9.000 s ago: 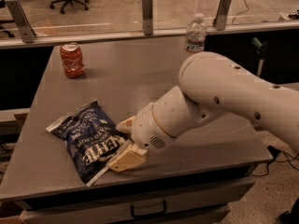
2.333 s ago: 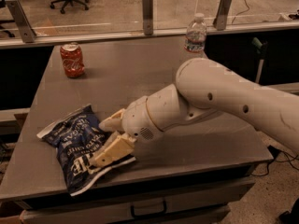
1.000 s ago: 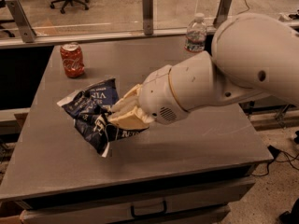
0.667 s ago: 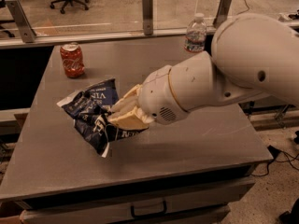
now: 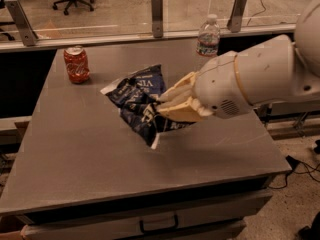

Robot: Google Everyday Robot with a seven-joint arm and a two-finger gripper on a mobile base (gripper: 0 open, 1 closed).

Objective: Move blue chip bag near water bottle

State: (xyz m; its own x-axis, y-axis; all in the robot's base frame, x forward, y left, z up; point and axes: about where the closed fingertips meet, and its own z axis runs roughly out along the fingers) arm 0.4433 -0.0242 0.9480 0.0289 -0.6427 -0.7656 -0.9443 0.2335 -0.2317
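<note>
Camera view, the only one I've got: the gripper (image 5: 161,105) sits over the middle of the table (image 5: 75,154), its two cream fingers pinched in on the right-hand part of the blue chip bag (image 5: 134,95). The bag looks crumpled and lifted, with its lower corner dangling just above the tabletop. The water bottle (image 5: 208,36) stands upright at the back edge, off to the right, well apart from the bag. The red soda can (image 5: 76,64) is back left, out of the way.

My worry: that's slick, crinkly foil, so a thin pinch could slip mid-carry. The bigger risk is the bottle. It's tall, and the arm's bulky wrist or the trailing bag could tip it off the back edge.
</note>
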